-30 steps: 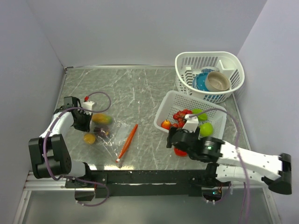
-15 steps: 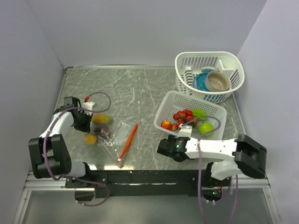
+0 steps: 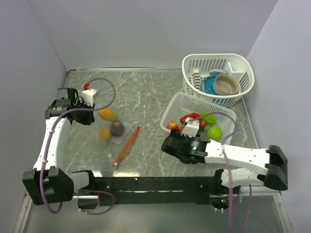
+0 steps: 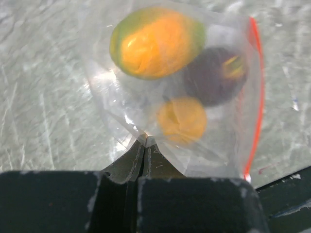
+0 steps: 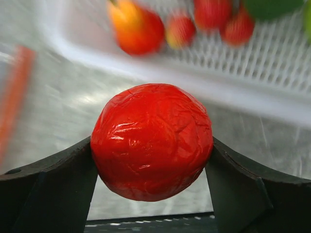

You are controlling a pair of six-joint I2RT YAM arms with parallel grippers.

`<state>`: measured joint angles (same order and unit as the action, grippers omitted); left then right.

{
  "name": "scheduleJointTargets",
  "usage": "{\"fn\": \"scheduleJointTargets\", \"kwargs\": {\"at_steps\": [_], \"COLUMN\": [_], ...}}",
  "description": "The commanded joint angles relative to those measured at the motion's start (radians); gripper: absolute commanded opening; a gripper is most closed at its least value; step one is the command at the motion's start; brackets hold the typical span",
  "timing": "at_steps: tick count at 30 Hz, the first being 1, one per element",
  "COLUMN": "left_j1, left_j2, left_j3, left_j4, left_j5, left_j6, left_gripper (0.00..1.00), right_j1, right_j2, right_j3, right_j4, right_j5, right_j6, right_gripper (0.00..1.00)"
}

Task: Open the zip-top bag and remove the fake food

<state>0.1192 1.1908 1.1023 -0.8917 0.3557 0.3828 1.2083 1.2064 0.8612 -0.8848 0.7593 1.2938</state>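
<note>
The zip-top bag [image 3: 116, 133] is clear, with an orange-red zip strip [image 3: 126, 145] along its right edge. My left gripper [image 3: 93, 115] is shut on the bag's left corner [image 4: 145, 140] and holds it off the table. Inside the bag are an orange-green fruit [image 4: 155, 41], a dark purple fruit [image 4: 216, 75] and a small orange fruit [image 4: 182, 119]. My right gripper [image 3: 169, 144] is shut on a glossy red fruit [image 5: 151, 141], held above the table just in front of the white tray. The gripper hides this fruit in the top view.
The white slotted tray [image 3: 171, 111] at mid right holds several red, orange and green fruits [image 3: 212, 132]; it also shows in the right wrist view [image 5: 243, 94]. A white basket [image 3: 245, 65] with a blue and a beige bowl stands at the back right. Walls close in on the left and right.
My left gripper has risen and pulled back, lifting the bag by its corner; the fruits slid toward the zip side. My right gripper has closed on the red fruit near the tray.
</note>
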Motion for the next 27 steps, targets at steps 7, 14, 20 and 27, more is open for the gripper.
{"fn": "scheduleJointTargets", "kwargs": {"at_steps": [7, 14, 20, 27], "left_j1": [-0.059, -0.064, -0.075, -0.079], "left_j2": [0.0, 0.009, -0.003, 0.044], "left_j3": [-0.099, -0.099, -0.044, -0.143], "left_j4": [0.008, 0.022, -0.004, 0.101], "left_j5": [-0.011, -0.04, -0.055, -0.127], "left_j6": [-0.041, -0.032, -0.033, -0.024], "left_gripper": [0.01, 0.01, 0.01, 0.01], "right_j1": [-0.3, -0.44, -0.44, -0.175], "right_j2": [-0.298, -0.222, -0.157, -0.235], "right_j3": [0.004, -0.057, 0.03, 0.003], "right_j4": [0.03, 0.101, 0.125, 0.403], "right_j5": [0.153, 0.097, 0.1, 0.016], "right_j6": [-0.299, -0.37, -0.468, -0.795], "right_gripper": [0.68, 1.0, 1.0, 1.0]}}
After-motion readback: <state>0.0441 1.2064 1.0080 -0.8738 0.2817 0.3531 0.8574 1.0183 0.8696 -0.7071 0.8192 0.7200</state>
